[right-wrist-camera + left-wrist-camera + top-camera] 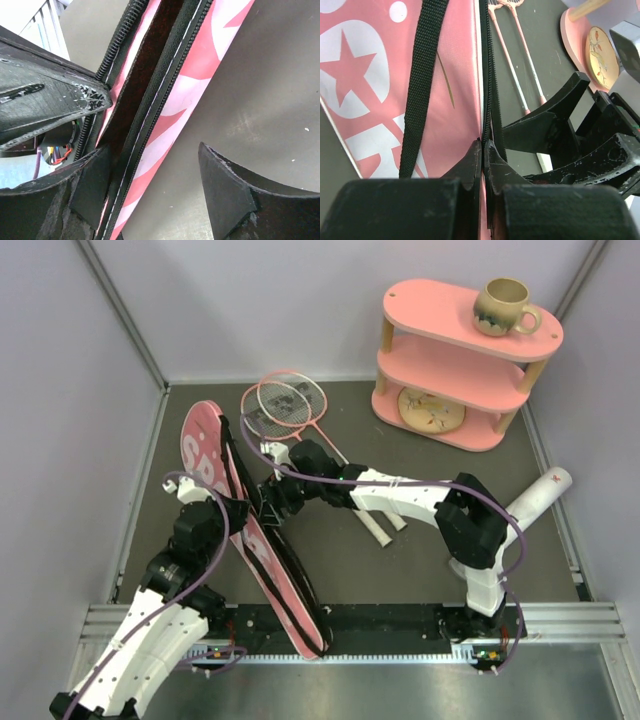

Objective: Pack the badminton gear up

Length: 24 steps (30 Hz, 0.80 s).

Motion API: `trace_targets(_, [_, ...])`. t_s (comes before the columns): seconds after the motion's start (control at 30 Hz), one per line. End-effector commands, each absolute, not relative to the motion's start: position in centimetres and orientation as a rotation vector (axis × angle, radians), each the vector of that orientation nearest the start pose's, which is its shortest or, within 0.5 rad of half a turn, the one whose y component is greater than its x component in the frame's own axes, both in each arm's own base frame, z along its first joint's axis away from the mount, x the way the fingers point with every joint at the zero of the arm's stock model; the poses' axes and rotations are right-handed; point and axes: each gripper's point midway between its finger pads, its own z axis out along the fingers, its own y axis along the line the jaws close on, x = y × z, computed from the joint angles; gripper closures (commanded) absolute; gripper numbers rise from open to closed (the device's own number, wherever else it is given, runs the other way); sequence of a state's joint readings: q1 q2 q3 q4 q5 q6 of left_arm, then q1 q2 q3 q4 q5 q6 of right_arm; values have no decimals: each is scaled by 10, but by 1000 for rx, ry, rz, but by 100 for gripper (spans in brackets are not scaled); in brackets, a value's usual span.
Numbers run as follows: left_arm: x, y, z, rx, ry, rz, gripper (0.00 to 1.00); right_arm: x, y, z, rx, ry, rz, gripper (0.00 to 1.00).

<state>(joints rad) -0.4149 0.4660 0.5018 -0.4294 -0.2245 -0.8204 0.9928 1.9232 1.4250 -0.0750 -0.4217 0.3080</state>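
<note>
A pink racket-shaped fabric bag point(205, 455) with white lettering lay at a slant on the left half of the dark table point(400, 550), its wide end toward the back and its narrow end at the near edge. A black webbing strap point(422, 85) ran along its face, and a black zipper point(486, 75) edged its side. The left tool point(482, 145) was closed, pinching the bag's zippered edge between its fingertips. The right tool point(155, 150) stood with its jaws apart: one finger lay against the parted zip edge and the other hung over bare table, gripping nothing.

Two thin pink-framed rackets point(285, 405) lay just behind the bag with their heads overlapping, their white handles running toward the table's middle. A long white tube point(540, 495) lay near the right edge, well apart from the bag. At the back right stood a pink three-tier shelf point(440, 360) with a beige mug point(503, 307) on its top level.
</note>
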Motion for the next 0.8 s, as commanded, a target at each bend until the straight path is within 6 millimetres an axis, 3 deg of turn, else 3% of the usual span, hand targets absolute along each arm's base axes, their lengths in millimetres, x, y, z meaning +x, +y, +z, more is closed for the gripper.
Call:
trace_targets(0.0, [237,-97,214,-527,1797,-681,100,202,490,154,-1101,2019,1180,28])
trace_targets(0.1, [235,-98,216,-526,1789,-697,100,201,491,147,-1105,2037,1164,28])
trace_targets(0.17, [234,-100,218,-521,1788,-713,100,210,493,149,-1062,2043,1117,30])
trace_targets(0.27, [229,-102,213,-506,1806,-723,100,232,495,162,-967,2032,1035,54])
trace_targets(0.3, [228,-101,212,-504,1803,-721,100,234,496,168,-952,2022,1026,80])
trace_targets(0.37, [226,-96,205,-527,1821,-689,100,242,496,186,-910,2000,1011,100])
trace_targets(0.53, [222,-77,187,-638,1877,-575,100,241,483,223,-828,1970,973,100])
trace_targets(0.7, [221,-70,173,-697,1939,-497,100,229,482,237,-852,1943,973,100])
trace_targets(0.77, [221,-70,171,-709,1946,-499,88,226,483,237,-861,1944,950,100])
